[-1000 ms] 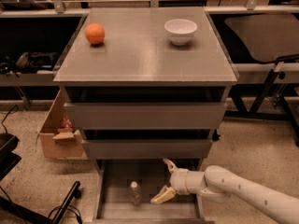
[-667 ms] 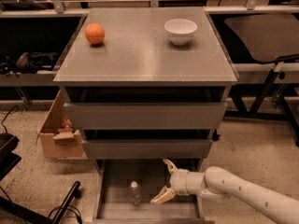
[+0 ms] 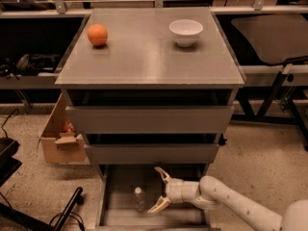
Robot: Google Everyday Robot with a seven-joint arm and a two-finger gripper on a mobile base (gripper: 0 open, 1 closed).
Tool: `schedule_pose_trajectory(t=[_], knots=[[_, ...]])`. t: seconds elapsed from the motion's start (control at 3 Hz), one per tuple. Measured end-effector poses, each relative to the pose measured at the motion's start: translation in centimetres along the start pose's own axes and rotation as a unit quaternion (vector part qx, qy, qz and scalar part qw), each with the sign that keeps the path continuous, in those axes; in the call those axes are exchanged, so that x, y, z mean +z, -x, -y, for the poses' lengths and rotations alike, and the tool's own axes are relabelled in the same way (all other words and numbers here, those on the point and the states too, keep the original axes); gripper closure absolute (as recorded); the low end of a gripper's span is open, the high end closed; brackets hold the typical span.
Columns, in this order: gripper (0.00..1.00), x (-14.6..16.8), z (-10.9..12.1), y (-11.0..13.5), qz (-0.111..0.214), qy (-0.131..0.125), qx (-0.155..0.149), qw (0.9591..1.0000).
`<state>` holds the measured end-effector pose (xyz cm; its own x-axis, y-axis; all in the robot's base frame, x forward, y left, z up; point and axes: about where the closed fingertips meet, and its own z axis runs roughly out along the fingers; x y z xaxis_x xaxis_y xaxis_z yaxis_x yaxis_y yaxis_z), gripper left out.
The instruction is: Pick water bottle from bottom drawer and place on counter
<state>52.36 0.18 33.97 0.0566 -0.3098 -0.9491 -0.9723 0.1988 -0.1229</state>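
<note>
The water bottle point(image 3: 139, 198) is small and clear with a white cap, and stands upright inside the open bottom drawer point(image 3: 120, 216). My gripper point(image 3: 159, 189) reaches into the drawer from the right on a white arm, open, its fingertips pointing left, just right of the bottle and not touching it. The counter point(image 3: 144, 52) is the flat grey top of the cabinet above.
An orange point(image 3: 97, 34) sits at the counter's back left and a white bowl point(image 3: 186, 32) at its back right. The two upper drawers point(image 3: 149, 119) are slightly open. A cardboard box point(image 3: 60, 138) stands left of the cabinet. A dark object point(image 3: 9, 162) is at the lower left.
</note>
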Motion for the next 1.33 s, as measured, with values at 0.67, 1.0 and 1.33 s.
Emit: schedule_pose_trajectory(t=[0.67, 1.0, 1.33], knots=[[0.0, 3.7, 1.1, -6.0, 0.04, 0.025, -0.015, 0.9988], [0.0, 5.4, 1.2, -8.1, 0.045, 0.036, -0.002, 0.9984], [0.0, 7.4, 0.2, -9.1, 0.043, 0.049, 0.022, 0.9976]])
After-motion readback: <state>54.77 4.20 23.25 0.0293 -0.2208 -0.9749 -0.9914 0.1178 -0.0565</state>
